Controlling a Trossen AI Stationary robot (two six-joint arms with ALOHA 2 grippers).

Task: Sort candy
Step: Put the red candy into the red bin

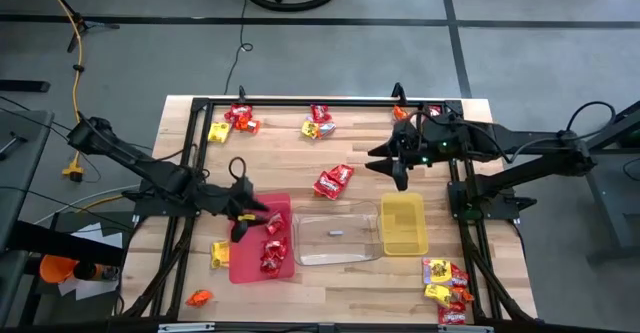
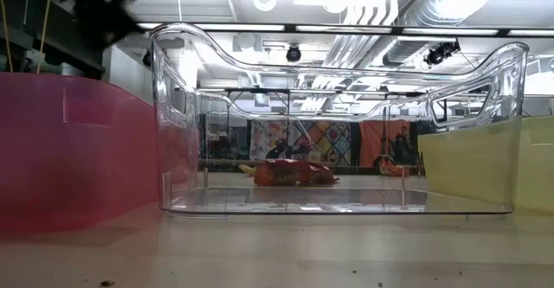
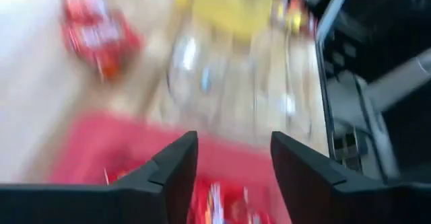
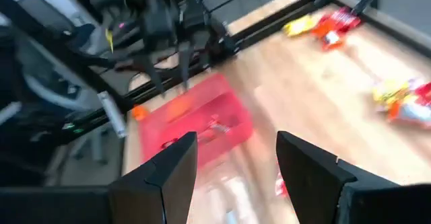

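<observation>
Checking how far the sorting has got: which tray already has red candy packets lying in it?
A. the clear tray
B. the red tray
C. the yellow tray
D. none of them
B: in the high view, red candy packets lie in the red tray, under the left claw, while the clear tray and the yellow tray hold no red packets.

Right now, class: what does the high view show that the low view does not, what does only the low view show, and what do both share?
Only the high view: the right arm, the right tool open, and candy scattered around the table.
Only the low view: the room behind, with ceiling pipes.
Both: the left tool, the red tray, clear tray and yellow tray.
</observation>
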